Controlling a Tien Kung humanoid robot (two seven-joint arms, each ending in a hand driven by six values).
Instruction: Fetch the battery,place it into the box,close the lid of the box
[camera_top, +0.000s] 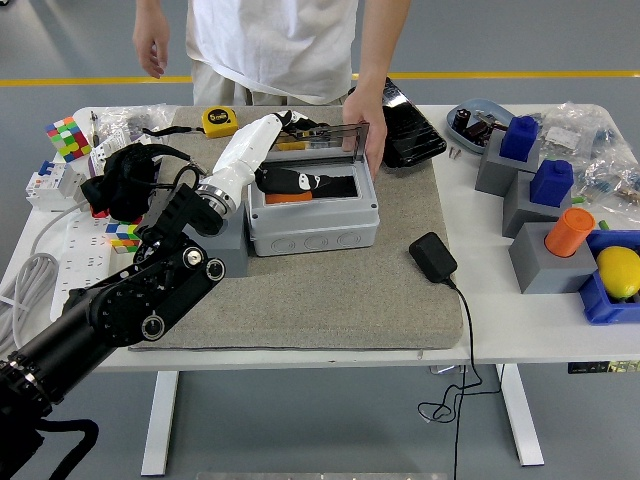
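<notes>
One arm is in view, the robot's left, black and jointed, rising from the 7 o'clock corner toward the centre of the grey mat (300, 290) that covers the middle of the white table (520, 320). At 4 o'clock from the mat's centre a black adapter (433, 256) lies with its cable running off the near edge. Just past centre stands the grey box (314, 208), open-topped, with an orange battery (288, 197) lying inside at its left end. The white forearm crosses the box's left rim and the left hand (297, 181) sits over the interior with its dark fingers (322, 181) pointing toward 3 o'clock, just above the battery; whether they touch or clasp it cannot be told. Between the hand's fingers the clear lid (325, 138) stands tilted up at the box's far edge. At the lid's right corner, about 1 o'clock, a person's hand (366, 118) rests against it; the person in a white shirt stands at 12 o'clock. A yellow tape measure (220, 121) lies at 11 o'clock beyond the box.
</notes>
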